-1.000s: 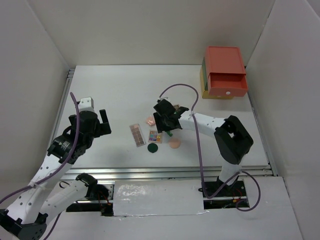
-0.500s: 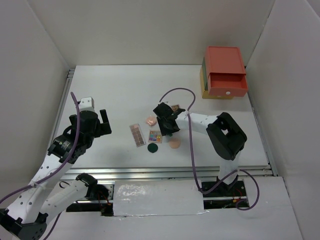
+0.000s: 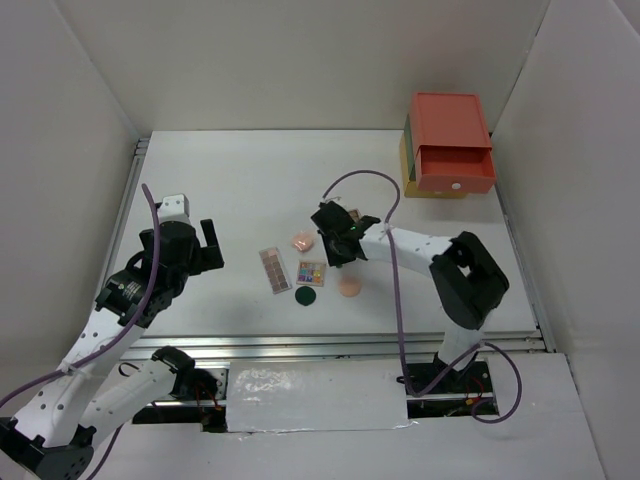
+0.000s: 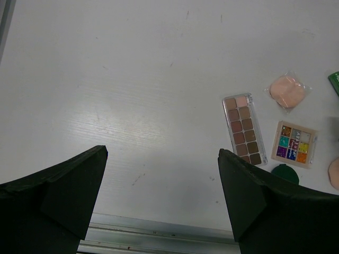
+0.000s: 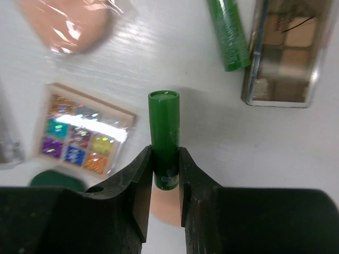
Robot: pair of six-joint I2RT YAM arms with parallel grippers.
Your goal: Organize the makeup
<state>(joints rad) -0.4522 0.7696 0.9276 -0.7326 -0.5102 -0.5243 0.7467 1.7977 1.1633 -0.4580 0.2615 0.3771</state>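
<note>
Right wrist view, frame centre: right gripper clenched on a green tube, pickup in hand, likely needing a clean lift next, while left gripper hangs released.

White arm links, black joints, purple cables

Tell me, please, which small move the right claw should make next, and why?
Probably lift straight up a little. The right claw presses both sides of the short green plastic tube, with the square multicolour palette and a second green tube close by; sliding it sideways could push those.
</note>
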